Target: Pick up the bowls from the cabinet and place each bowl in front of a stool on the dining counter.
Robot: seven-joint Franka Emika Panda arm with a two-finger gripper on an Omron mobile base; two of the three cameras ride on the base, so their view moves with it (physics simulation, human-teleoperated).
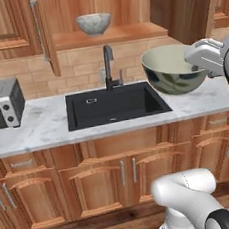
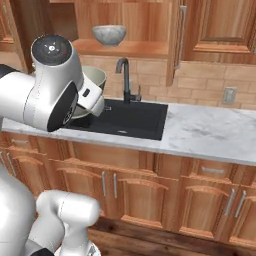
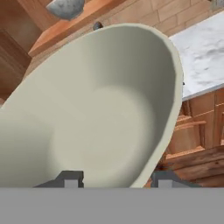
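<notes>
1. Gripper (image 3: 114, 180) clamps the rim of the cream-inside, dark-patterned bowl (image 1: 173, 69), held in the air beside the black sink (image 1: 116, 103).
2. Speckled grey bowl (image 1: 94, 23) sits on the cabinet (image 1: 108, 35) shelf.
3. White marble worktop (image 2: 210, 131) carries a microwave (image 1: 2, 103) at left.

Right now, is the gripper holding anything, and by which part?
Yes: the cream bowl is held in the gripper, gripped at its rim, above the counter beside the sink. The grey bowl sits on the cabinet shelf.
</notes>
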